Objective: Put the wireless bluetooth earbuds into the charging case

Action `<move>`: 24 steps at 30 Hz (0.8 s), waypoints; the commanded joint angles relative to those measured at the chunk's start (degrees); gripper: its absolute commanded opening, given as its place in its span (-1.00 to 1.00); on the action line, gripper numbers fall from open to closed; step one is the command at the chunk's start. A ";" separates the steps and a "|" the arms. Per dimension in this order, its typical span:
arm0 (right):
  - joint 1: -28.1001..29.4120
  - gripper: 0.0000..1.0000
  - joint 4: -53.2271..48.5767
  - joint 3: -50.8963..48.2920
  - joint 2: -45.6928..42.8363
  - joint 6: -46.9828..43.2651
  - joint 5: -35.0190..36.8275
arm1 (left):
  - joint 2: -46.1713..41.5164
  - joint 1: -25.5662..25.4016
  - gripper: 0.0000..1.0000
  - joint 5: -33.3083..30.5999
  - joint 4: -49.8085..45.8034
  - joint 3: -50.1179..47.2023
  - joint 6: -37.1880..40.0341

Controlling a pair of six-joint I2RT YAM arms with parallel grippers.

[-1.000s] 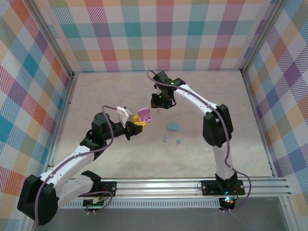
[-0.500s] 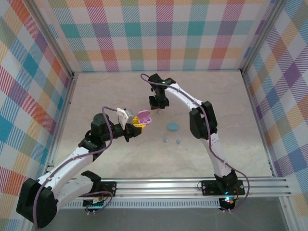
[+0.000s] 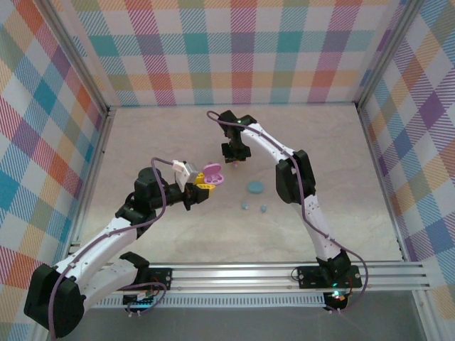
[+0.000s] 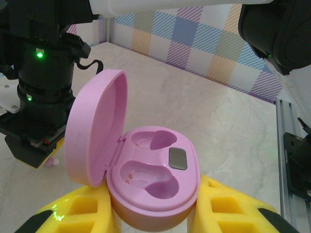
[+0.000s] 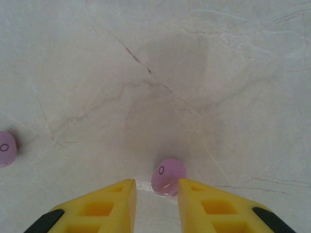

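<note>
Left wrist: your left claw [image 4: 153,216] is holding the empty open pink oval case [image 4: 155,179]; your right claw [image 5: 156,201], parted, is hovering at a tiny pinkish bud [image 5: 168,176].

Pink case [image 4: 156,206], yellow fingers [image 4: 227,206]
</note>
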 commanded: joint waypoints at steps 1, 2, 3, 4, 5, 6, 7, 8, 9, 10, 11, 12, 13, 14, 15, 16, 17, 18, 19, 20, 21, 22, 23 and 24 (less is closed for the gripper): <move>-0.31 -0.40 -1.87 1.44 1.61 0.09 0.64 | -0.49 0.82 -0.74 1.22 -0.28 0.08 0.95; -0.31 -0.40 -1.87 1.45 1.78 0.17 0.45 | -0.47 0.82 -0.74 1.24 -0.37 0.09 1.03; -0.36 -0.40 -1.81 1.47 2.03 0.19 0.23 | -0.51 0.88 -0.74 1.22 -0.37 0.08 1.04; -0.35 -0.41 -1.79 1.48 2.32 0.19 0.01 | -0.51 0.83 -0.74 1.24 -0.45 0.08 1.04; -0.38 -0.41 -1.81 1.57 2.48 0.17 -0.11 | -0.55 0.81 -0.74 1.24 -0.46 0.08 1.04; -0.31 -0.41 -1.87 1.57 2.66 0.18 -0.25 | -0.56 0.87 -0.74 1.24 -0.55 0.08 1.04; -0.31 -0.41 -1.83 1.57 2.84 0.06 -0.34 | -0.53 0.81 -0.74 1.32 -0.61 0.11 1.04; -0.31 -0.42 -1.87 1.54 3.01 -0.03 -0.42 | -0.59 0.84 -0.74 1.40 -0.64 0.08 1.00; -0.31 -0.43 -1.85 1.55 3.12 -0.11 -0.44 | -0.58 0.80 -0.73 1.41 -0.70 0.08 0.96; -0.31 -0.45 -1.78 1.57 3.13 -0.16 -0.44 | -0.64 0.80 -0.74 1.37 -0.70 0.08 0.95; -0.35 -0.47 -1.76 1.55 3.28 -0.34 -0.38 | -0.64 0.82 -0.74 1.48 -0.80 0.09 0.95; -0.32 -0.50 -1.67 1.57 3.37 -0.46 -0.23 | -0.63 0.80 -0.74 1.50 -0.81 0.08 0.95; -0.31 -0.53 -1.62 1.57 3.46 -0.51 -0.18 | -0.59 0.84 -0.74 1.50 -0.81 0.08 0.95; -0.31 -0.55 -1.66 1.64 3.47 -0.74 -0.17 | -0.52 0.82 -0.74 1.59 -0.77 0.08 0.95; -0.31 -0.56 -1.64 1.65 3.46 -0.84 -0.26 | -0.51 0.87 -0.74 1.67 -0.79 0.08 0.95; -0.31 -0.59 -1.85 1.72 3.33 -0.94 -0.29 | -0.64 0.87 -0.74 1.68 -0.81 0.08 0.99; -0.31 -0.60 -1.96 1.83 3.13 -1.11 -0.49 | -0.61 0.81 -0.74 1.68 -0.90 0.09 0.95; -0.31 -0.62 -2.10 1.75 2.84 -1.17 -0.74 | -0.67 0.87 -0.74 1.68 -0.90 0.02 0.99; -0.31 -0.64 -2.20 1.65 2.23 -1.30 -1.11 | -0.70 0.91 -0.74 1.67 -0.93 -0.01 0.95; -0.35 -0.66 -2.22 1.32 1.44 -1.47 -1.55 | -0.71 0.80 -0.74 1.72 -0.90 -0.05 0.98; -0.31 -0.67 -1.86 0.79 0.35 -1.48 -1.97 | -0.68 0.82 -0.74 1.80 -0.77 -0.02 1.01; -0.31 -0.68 -1.37 -0.28 -1.28 -1.56 -2.75 | -0.64 0.80 -0.74 1.93 -0.56 -0.09 0.95; -0.35 -0.69 -0.63 -1.43 -2.79 -1.63 -3.50 | -0.59 0.81 -0.74 2.15 -0.32 -0.09 0.95; -0.39 -0.70 0.54 -3.41 -5.35 -1.61 -4.49 | -0.55 0.84 -0.73 2.35 0.04 0.03 0.78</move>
